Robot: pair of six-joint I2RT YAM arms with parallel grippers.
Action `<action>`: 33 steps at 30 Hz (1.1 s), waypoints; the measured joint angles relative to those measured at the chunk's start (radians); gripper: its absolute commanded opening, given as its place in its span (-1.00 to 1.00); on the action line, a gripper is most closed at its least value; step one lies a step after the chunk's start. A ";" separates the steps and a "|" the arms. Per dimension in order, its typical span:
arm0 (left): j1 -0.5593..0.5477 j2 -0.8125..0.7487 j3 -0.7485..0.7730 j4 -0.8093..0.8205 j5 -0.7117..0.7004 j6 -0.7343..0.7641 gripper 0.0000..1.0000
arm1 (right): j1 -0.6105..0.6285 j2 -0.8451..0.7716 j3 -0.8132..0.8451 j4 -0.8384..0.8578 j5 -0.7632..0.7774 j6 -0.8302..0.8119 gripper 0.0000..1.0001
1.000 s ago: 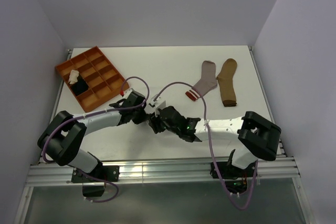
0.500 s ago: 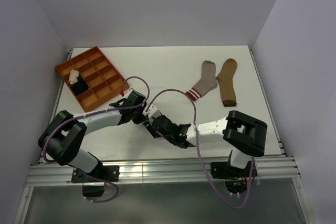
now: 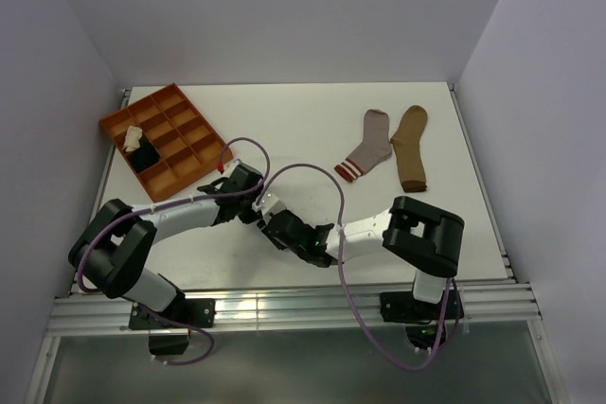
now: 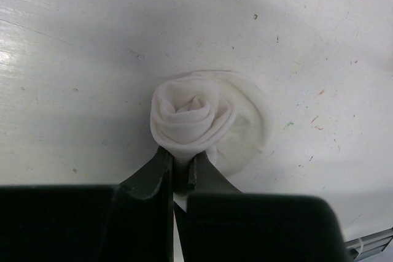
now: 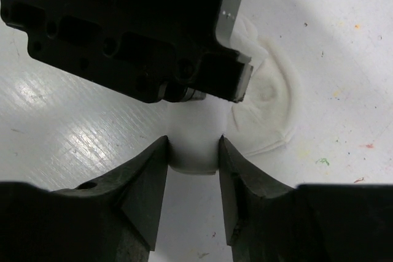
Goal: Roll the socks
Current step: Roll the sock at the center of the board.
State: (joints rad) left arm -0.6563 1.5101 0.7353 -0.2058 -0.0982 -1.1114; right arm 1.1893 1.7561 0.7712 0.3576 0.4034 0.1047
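A white sock [image 4: 193, 111] sits on the table wound into a spiral roll, with a loose flap [image 5: 267, 105] spread flat beside it. My left gripper [image 4: 180, 162] is shut on the near edge of that roll. From the opposite side, my right gripper [image 5: 193, 150] has its two fingers pressed against both sides of the same roll [image 5: 193, 136], just below the left gripper's body [image 5: 135, 29]. In the top view the two grippers [image 3: 258, 203] [image 3: 280, 227] meet at the table's middle front and hide the roll.
A grey sock with a red-striped cuff [image 3: 369, 147] and a tan sock [image 3: 411, 147] lie flat at the back right. The orange compartment tray [image 3: 185, 120] stands at the back left, holding a cream roll [image 3: 133, 136] and a black roll [image 3: 145, 155].
My right arm has come down beside the left gripper, and its jaws have narrowed onto the white roll. The left gripper has kept its pinch and its place.
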 measured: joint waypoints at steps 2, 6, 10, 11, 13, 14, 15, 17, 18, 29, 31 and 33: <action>0.000 0.000 0.000 0.000 0.000 0.000 -0.99 | 0.000 0.005 0.004 -0.002 0.000 -0.003 -0.34; 0.000 0.002 0.000 0.001 0.000 0.001 -0.99 | 0.002 0.008 0.010 -0.007 -0.001 -0.006 -0.43; 0.000 0.002 0.000 0.002 0.000 0.001 -0.99 | 0.003 0.008 0.014 -0.018 -0.001 -0.001 -0.10; 0.000 0.002 0.000 0.002 0.000 0.001 -0.99 | 0.003 0.008 0.014 -0.019 -0.004 0.002 -0.02; 0.000 0.004 0.000 0.003 0.001 0.001 -0.99 | 0.003 0.006 0.014 -0.023 -0.012 0.005 0.02; 0.000 0.004 0.000 0.003 0.001 0.001 -0.99 | 0.003 0.004 0.014 -0.026 -0.018 0.007 0.03; 0.000 0.004 0.000 0.003 0.001 0.001 -0.99 | 0.003 -0.002 0.014 -0.032 -0.024 0.009 0.03; 0.000 0.004 0.000 0.004 0.002 0.001 -0.99 | 0.003 -0.018 0.014 -0.043 -0.032 0.010 0.04; 0.000 0.004 0.000 0.004 0.003 0.001 -0.99 | 0.003 -0.026 0.014 -0.048 -0.034 0.010 0.04; 0.000 0.005 0.000 0.006 0.006 0.001 -0.99 | 0.003 -0.038 0.014 -0.055 -0.035 0.013 -0.06; 0.000 0.005 0.000 0.006 0.006 0.001 -0.99 | 0.002 -0.028 0.014 -0.054 -0.031 0.014 -0.19; 0.000 0.005 0.000 0.006 0.007 0.001 -0.99 | 0.002 -0.018 0.016 -0.052 -0.029 0.014 -0.42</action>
State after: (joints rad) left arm -0.6559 1.5154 0.7357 -0.2001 -0.0914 -1.1107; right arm 1.1915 1.7386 0.7872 0.3058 0.3744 0.1188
